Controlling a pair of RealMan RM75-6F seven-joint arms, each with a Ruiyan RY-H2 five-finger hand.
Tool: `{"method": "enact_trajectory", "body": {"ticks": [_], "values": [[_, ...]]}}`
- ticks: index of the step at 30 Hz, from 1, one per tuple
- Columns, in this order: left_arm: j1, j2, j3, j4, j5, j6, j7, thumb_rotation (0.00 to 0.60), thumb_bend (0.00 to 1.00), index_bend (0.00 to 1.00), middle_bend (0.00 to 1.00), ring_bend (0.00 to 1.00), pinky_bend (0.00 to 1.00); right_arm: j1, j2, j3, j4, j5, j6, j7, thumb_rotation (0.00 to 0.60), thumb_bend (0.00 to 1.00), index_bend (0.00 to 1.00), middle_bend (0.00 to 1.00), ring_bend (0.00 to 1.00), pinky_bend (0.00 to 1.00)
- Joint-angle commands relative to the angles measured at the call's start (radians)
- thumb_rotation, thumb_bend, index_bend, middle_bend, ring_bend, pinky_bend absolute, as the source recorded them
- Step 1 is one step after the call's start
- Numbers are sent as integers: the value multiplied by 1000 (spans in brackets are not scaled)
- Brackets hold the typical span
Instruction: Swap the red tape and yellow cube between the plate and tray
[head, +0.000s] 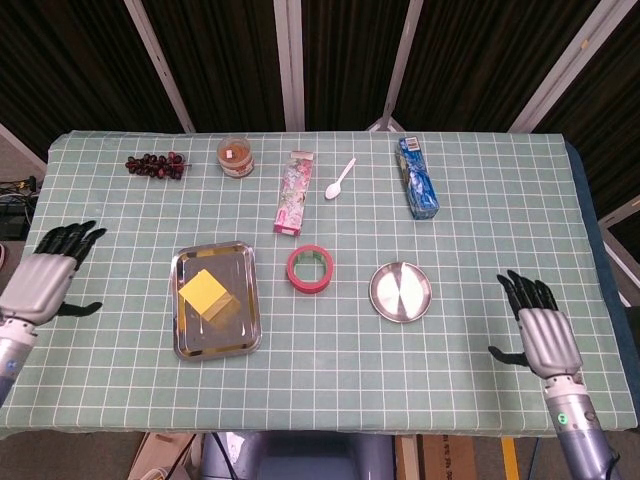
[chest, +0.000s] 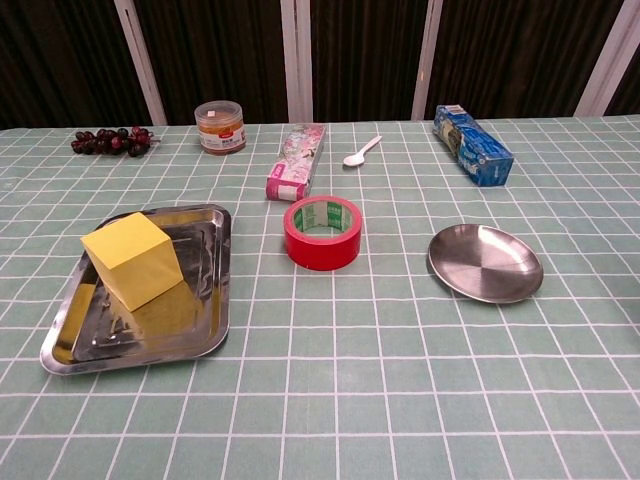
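Note:
The red tape (head: 311, 268) (chest: 323, 232) lies flat on the tablecloth between the tray and the plate. The yellow cube (head: 204, 293) (chest: 132, 259) sits inside the steel tray (head: 243, 330) (chest: 205, 340) on the left. The round steel plate (head: 400, 292) (chest: 486, 263) holds nothing. My left hand (head: 44, 279) hovers at the far left edge, fingers spread and holding nothing. My right hand (head: 541, 333) is at the lower right near the table edge, also spread and holding nothing. Neither hand shows in the chest view.
Along the back of the table lie a bunch of grapes (head: 155, 163), a jar (head: 236, 155), a pink packet (head: 295, 190), a white spoon (head: 340, 178) and a blue box (head: 418, 177).

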Motion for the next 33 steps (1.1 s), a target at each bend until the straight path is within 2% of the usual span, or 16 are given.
{"method": "enact_trajectory", "body": {"ticks": [1, 4, 8, 14, 20, 25, 29, 33], "values": [[-146, -5, -24, -20, -145, -166, 111, 600, 0, 8, 0, 0, 0, -60, -2, -32, 35, -45, 3, 45, 600, 159, 45, 0, 50, 11], [-218, -55, -16, 0, -229, -225, 182, 600, 0, 2, 0, 0, 0, -98, -3, -26, 59, -64, 7, 77, 600, 159, 45, 0, 50, 11], [-284, -120, 6, 15, -301, -245, 267, 600, 0, 0, 0, 0, 0, -125, 12, -2, 62, -89, 21, 97, 600, 159, 45, 0, 50, 11], [-343, -213, 39, 41, -374, -261, 300, 600, 0, 0, 0, 0, 0, -154, 22, 27, 65, -111, 19, 97, 600, 160, 46, 0, 50, 11], [-383, -305, 81, 102, -403, -255, 335, 600, 0, 0, 0, 0, 0, -177, 27, 55, 62, -124, 2, 95, 600, 160, 46, 0, 50, 11], [-403, -334, 120, 131, -411, -226, 390, 600, 0, 0, 0, 0, 0, -192, 27, 74, 62, -135, -16, 100, 600, 159, 45, 0, 50, 11], [-410, -362, 132, 150, -406, -230, 373, 600, 0, 0, 1, 0, 0, -203, 24, 91, 65, -135, -29, 98, 600, 160, 45, 0, 50, 11], [-413, -387, 147, 192, -357, -231, 355, 600, 0, 28, 65, 11, 65, -212, 19, 110, 64, -135, -40, 101, 600, 160, 45, 0, 50, 11]]}}
